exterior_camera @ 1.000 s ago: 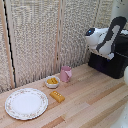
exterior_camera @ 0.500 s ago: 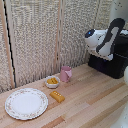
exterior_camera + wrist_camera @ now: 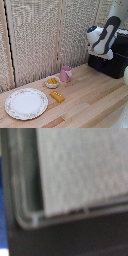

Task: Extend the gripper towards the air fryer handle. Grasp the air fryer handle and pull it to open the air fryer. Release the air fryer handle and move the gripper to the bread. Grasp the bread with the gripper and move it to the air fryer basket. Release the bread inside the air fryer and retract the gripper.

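Your wrist view shows only blurred grey sheet and dark rim; exterior shows the bread on the table. Arm bent over the air fryer; can't tell the finger state.

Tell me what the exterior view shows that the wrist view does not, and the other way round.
Only the exterior view shows the wooden table, the floral plate, the bread, the small white bowl of orange-yellow bits, the pink cup, the woven screen behind, and the arm's white gripper up against the black air fryer. Only the wrist view shows a blurred close-up: a grey textured panel inside a dark rounded frame. Shared: probably the air fryer, though the close-up is too blurred to be sure.
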Motion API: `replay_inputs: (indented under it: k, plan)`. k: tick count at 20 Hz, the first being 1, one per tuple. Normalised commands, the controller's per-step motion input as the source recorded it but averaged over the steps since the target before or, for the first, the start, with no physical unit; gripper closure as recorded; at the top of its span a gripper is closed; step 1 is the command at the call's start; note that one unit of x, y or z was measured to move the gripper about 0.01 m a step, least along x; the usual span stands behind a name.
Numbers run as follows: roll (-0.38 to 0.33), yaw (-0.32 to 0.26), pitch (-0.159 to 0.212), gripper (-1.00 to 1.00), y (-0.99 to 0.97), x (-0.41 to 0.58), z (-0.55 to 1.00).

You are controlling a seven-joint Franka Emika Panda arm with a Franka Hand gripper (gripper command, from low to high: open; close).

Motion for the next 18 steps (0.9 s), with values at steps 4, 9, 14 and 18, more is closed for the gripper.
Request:
replay_inputs:
  k: [4, 9, 14, 18]
  plan:
    - [0.33, -0.132, 0.0, 1.0, 0.46, 0.0, 0.12]
    - [0.243, -0.161, -0.003, 1.0, 0.5, 0.0, 0.1]
    - [0.042, -0.12, -0.096, 1.0, 0.82, 0.0, -0.18]
    - [0.03, -0.101, -0.159, 1.0, 0.89, -0.001, -0.18]
